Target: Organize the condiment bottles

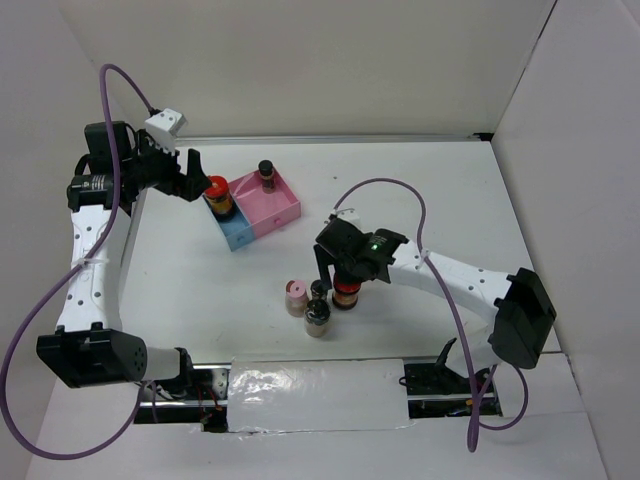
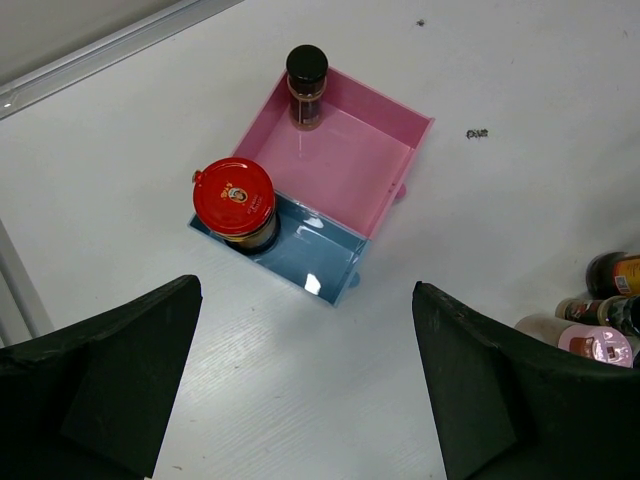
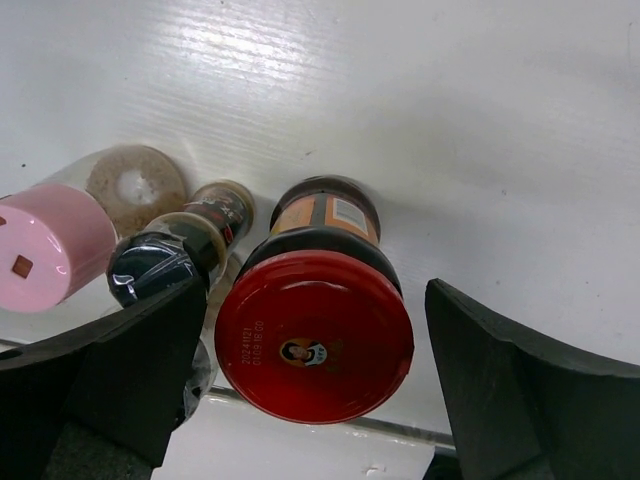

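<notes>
Two arms reach over a white counter [image 1: 200, 290]. At far left, the left arm runs up the counter's edge and bends inward at the far end; the left hand [image 1: 192, 172] is aimed at a pink-and-blue tray [image 1: 285, 205], its jaws spread wide with nothing between them. Just beside that hand, the first red-lidded jar [image 1: 218, 193] stands upright in the tray's blue compartment, long axis vertical and lid up. A black-capped bottle [image 1: 266, 172] stands upright in the far corner of the pink compartment.

Toward the middle of the counter, near its front edge, the other bottles cluster. A pink-capped jar [image 1: 296, 296] stands on the left; a slim dark bottle and a wider black-capped clear jar stand close beside it, one [image 1: 320, 290] behind the other, caps up. On the right, the right arm stretches leftward from its base and its wrist tips down over the cluster. The right hand [image 3: 315, 300] hangs above the second red-lidded jar [image 3: 313, 335], jaws apart, one finger on each side of the lid with a thin gap showing on both sides; that jar stands upright on the counter, just beside the dark bottle.
</notes>
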### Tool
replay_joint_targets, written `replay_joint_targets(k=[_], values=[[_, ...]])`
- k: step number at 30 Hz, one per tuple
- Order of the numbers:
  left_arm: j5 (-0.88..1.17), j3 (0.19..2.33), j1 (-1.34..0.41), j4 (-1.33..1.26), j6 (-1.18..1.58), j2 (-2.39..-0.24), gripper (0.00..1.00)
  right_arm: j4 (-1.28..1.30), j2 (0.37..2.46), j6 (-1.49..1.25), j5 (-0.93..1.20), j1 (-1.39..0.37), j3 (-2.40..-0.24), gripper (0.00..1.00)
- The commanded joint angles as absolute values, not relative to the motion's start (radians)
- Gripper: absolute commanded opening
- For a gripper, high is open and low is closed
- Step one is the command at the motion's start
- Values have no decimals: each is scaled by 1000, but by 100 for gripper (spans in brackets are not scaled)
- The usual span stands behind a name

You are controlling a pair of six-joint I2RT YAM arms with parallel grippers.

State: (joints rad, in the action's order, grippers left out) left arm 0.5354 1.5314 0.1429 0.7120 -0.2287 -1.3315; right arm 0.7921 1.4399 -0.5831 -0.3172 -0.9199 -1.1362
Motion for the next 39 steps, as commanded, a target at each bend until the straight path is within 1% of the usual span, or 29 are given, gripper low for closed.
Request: replay_joint_targets(k=[1, 2, 4, 5, 7, 9, 10, 12, 13, 14, 15, 16, 19, 23, 25, 26, 28, 29, 31, 33, 35, 37, 38, 39], values=[[558, 1562, 152, 710, -213, -1307, 99, 782, 1457, -578, -311, -914, -1140, 96], [558, 1562, 150, 710, -212, -1308, 99, 781, 1456, -581, -313, -916, -1135, 92], [561, 1562, 152, 712, -213, -1308, 99, 769, 1450, -584, -316, -914, -1120, 88], [561, 1563, 150, 715, -212, -1308, 99, 761, 1448, -584, -311, -914, -1117, 83], [561, 1563, 150, 716, -213, -1308, 99, 752, 1451, -584, -310, -914, -1115, 80], [563, 1562, 152, 718, -215, -1307, 99, 750, 1457, -581, -311, -916, -1120, 69], [561, 1563, 150, 716, -213, -1307, 99, 753, 1465, -578, -314, -916, -1126, 58], [563, 1563, 150, 718, -216, -1307, 99, 762, 1473, -577, -327, -914, -1144, 43], [563, 1563, 150, 718, -216, -1305, 99, 775, 1479, -572, -334, -914, -1152, 27], [561, 1563, 150, 716, -218, -1305, 99, 784, 1480, -565, -348, -916, -1164, 21], [558, 1562, 152, 712, -218, -1305, 99, 808, 1483, -560, -385, -911, -1204, 12], [552, 1559, 152, 710, -218, -1305, 99, 819, 1492, -542, -409, -908, -1224, 0], [538, 1548, 156, 689, -198, -1304, 99, 847, 1513, -480, -478, -876, -1343, 0], [520, 1520, 164, 667, -167, -1296, 99, 874, 1598, -402, -547, -839, -1518, 0], [502, 1502, 175, 638, -143, -1293, 99, 877, 1641, -350, -581, -834, -1636, 0], [474, 1479, 182, 624, -123, -1289, 99, 880, 1695, -330, -586, -833, -1734, 0], [440, 1448, 199, 591, -103, -1287, 99, 894, 1756, -285, -577, -844, -1842, 0], [434, 1440, 207, 585, -82, -1287, 99, 896, 1814, -270, -569, -848, -1946, 0], [422, 1418, 232, 563, -60, -1284, 99, 888, 1876, -229, -540, -879, -2037, 0], [403, 1399, 251, 545, -35, -1276, 99, 865, 1965, -181, -523, -908, -2172, 0], [385, 1367, 268, 520, -17, -1275, 99, 827, 2061, -120, -491, -963, -2360, 0], [382, 1358, 279, 517, -17, -1272, 99, 809, 2117, -103, -482, -989, -2400, 0], [379, 1351, 285, 514, -12, -1270, 99, 760, 2141, -74, -448, -995, -2458, 0], [374, 1339, 287, 512, -11, -1269, 99, 723, 2166, -61, -439, -1014, -2468, 0]])
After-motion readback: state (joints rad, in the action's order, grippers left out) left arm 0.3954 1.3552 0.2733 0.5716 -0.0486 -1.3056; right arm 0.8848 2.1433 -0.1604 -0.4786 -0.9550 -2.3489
